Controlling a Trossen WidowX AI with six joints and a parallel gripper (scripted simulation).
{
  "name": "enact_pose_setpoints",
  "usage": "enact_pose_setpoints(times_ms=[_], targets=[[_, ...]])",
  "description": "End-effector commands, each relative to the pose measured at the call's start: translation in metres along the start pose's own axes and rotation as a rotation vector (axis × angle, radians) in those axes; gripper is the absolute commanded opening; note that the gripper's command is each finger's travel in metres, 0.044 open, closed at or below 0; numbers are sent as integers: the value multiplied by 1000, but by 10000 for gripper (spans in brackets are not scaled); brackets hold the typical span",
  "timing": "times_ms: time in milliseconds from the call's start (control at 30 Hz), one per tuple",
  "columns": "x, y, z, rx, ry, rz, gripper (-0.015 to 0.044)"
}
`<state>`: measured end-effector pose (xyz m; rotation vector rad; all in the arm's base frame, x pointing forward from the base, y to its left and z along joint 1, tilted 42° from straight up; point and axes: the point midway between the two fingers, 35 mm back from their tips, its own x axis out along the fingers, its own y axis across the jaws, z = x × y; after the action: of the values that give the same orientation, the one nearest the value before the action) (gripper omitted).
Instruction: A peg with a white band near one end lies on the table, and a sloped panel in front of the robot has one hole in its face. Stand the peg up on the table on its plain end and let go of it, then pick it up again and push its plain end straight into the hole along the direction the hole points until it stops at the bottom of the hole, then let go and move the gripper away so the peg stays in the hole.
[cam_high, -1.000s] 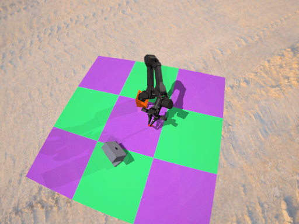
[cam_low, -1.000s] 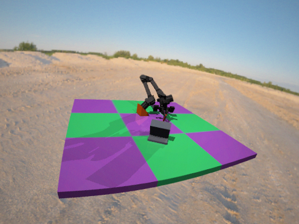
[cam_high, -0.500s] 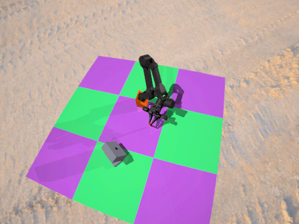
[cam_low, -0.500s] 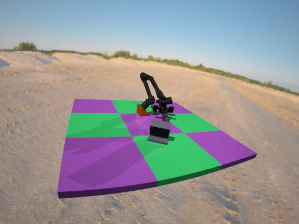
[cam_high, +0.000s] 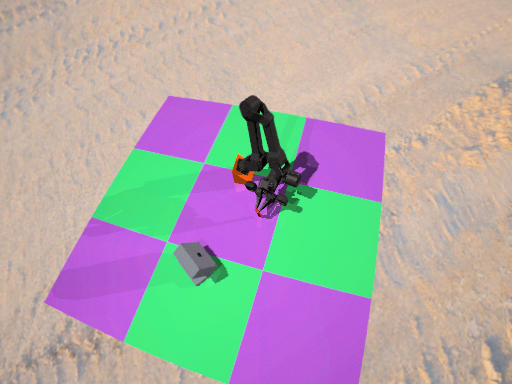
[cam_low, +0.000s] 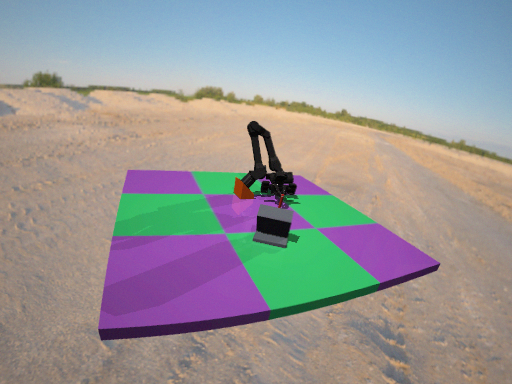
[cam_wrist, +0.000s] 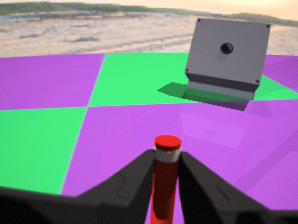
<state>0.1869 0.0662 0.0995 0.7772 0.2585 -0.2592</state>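
The red peg (cam_high: 258, 213) (cam_low: 281, 201) (cam_wrist: 164, 192) is between the fingertips, its white-banded end up in the wrist view and its lower part out of that view. My gripper (cam_high: 259, 209) (cam_wrist: 166, 158) is shut on the peg just below the white band. In the exterior view the peg looks close to upright; whether its plain end touches the table cannot be told. The grey sloped panel (cam_high: 190, 260) (cam_low: 274, 213) (cam_wrist: 222, 65) stands apart from the gripper, with one dark round hole (cam_high: 199, 255) (cam_wrist: 226, 48) in its face.
An orange wedge-shaped block (cam_high: 241, 172) (cam_low: 242, 189) sits beside the arm's base. The table (cam_high: 320, 240) (cam_low: 165, 280) (cam_wrist: 45, 145) has green and purple squares. The panel casts a shadow on it.
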Motion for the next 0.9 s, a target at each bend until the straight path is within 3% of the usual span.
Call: enact_pose_setpoints(times_ms=[0,867], targets=[[-2,-2,-2,-4,-30,-1,49],[-5,-3,-7,-14,-45,-4,49]])
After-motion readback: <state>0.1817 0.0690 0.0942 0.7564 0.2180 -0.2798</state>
